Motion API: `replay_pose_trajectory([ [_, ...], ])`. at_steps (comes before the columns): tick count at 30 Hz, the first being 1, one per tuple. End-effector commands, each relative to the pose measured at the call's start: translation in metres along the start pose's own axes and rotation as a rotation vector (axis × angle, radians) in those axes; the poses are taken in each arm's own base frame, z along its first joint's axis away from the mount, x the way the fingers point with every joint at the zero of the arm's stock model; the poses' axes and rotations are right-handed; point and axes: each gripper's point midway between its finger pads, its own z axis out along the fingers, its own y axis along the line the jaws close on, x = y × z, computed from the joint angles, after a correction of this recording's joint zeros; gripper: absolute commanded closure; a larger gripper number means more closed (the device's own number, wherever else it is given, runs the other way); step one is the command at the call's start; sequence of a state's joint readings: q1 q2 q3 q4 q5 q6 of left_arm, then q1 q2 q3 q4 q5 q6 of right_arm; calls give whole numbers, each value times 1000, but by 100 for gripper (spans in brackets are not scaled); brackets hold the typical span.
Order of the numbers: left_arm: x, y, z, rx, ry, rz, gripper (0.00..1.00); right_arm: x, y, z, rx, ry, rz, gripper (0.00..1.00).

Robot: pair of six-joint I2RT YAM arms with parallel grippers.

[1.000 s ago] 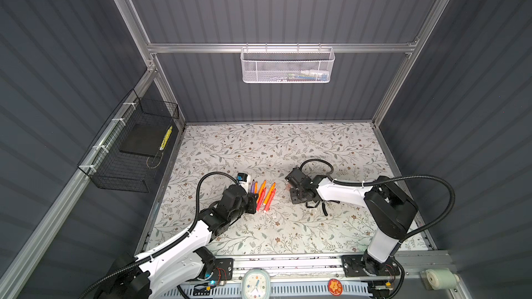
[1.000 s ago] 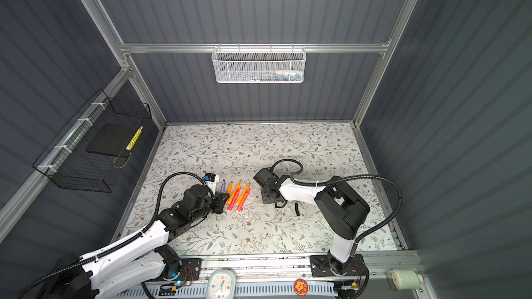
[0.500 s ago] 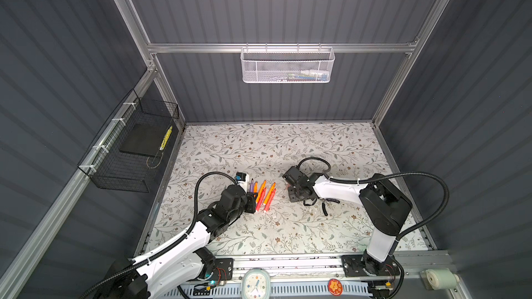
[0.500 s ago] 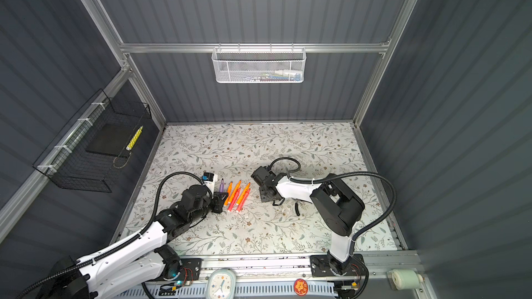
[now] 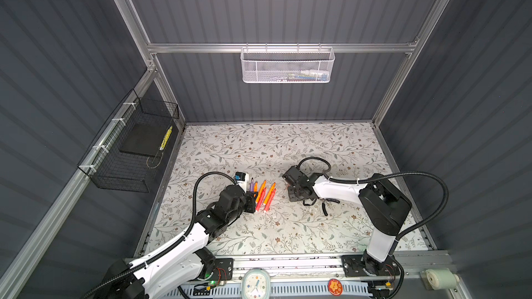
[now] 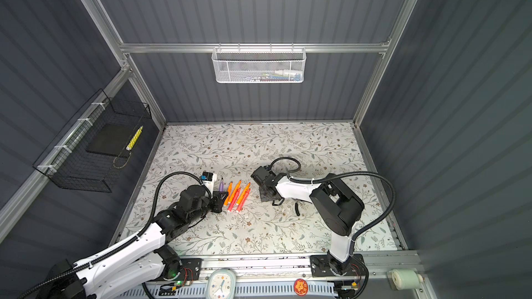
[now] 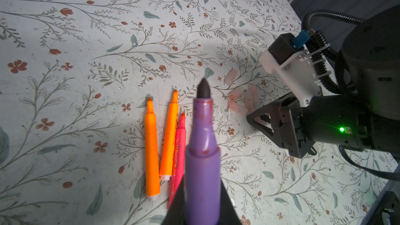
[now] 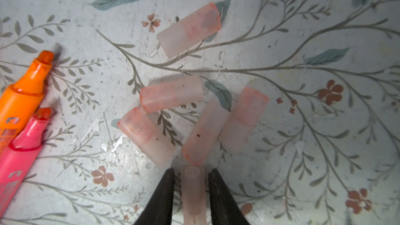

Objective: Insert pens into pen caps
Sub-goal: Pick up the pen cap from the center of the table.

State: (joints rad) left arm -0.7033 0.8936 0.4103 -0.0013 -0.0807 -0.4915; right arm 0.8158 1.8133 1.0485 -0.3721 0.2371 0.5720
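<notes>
Your left gripper (image 7: 202, 209) is clamped tight on the purple pen (image 7: 202, 148). Your right gripper (image 8: 192, 183) straddles one pen cap (image 8: 193, 195), jaws narrowly apart; whether they pinch it is unclear.

I've got the pens (image 5: 269, 197) side by side on the table (image 5: 288, 151), just right of the left gripper (image 5: 252, 197), which has one pen (image 7: 202, 148) in it. Pen caps (image 8: 173, 96) bunched just right of the row; one cap (image 8: 193, 191) sits between the fingers (image 8: 164, 195) of the right gripper (image 8: 192, 170). Pliers (image 5: 324, 209) further right.
</notes>
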Motion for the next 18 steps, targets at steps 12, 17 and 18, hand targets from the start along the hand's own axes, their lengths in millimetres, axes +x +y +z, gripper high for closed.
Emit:
replay_pose_trajectory([
  [12, 1, -9, 1, 50, 15, -10, 100, 10, -18, 7, 69, 24, 16, 82],
  [17, 4, -20, 1, 112, 42, 4, 100, -1, -22, -14, 28, -51, 66, 87],
  [18, 5, -24, 1, 134, 48, 9, 100, -3, -24, -20, 19, -73, 76, 87],
])
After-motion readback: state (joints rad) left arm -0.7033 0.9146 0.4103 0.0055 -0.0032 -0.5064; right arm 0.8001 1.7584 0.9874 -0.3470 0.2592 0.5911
